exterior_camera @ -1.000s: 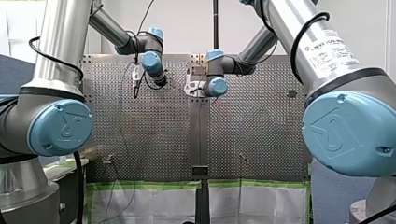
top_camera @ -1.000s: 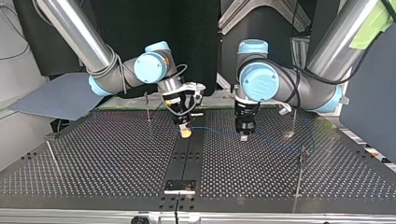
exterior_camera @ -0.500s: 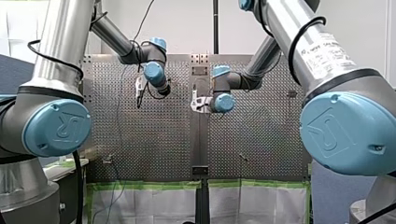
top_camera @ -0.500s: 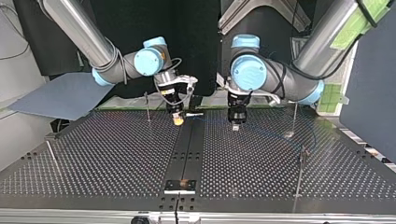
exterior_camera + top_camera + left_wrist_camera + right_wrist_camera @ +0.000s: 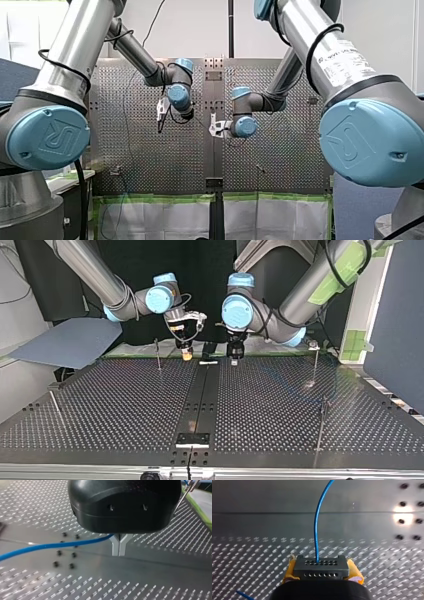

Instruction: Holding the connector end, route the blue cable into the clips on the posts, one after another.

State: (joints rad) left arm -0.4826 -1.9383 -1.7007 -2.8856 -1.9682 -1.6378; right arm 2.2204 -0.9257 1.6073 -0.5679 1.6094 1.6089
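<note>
My right gripper (image 5: 322,573) is shut on a grey connector block (image 5: 321,564), with yellow pads (image 5: 290,571) on either side of it. The blue cable (image 5: 315,530) rises out of the block and curves away over the table. My left gripper (image 5: 119,551) has its metal fingertips pressed together. The blue cable (image 5: 50,546) runs into the fork just above those tips and trails off to one side. In the top view my right gripper (image 5: 187,356) and my left gripper (image 5: 234,359) hang side by side near the far edge, by the centre strip.
Thin posts stand on the perforated table (image 5: 125,405): one beside my right gripper (image 5: 157,354), one at the top view's left (image 5: 52,401), two at its right (image 5: 316,364) (image 5: 322,422). A small bracket (image 5: 192,439) sits on the centre strip near the front edge.
Both arms have drawn back toward the far edge of the top view. My left gripper has also shifted to that view's left, closing on my right gripper. Both grips are unchanged.
</note>
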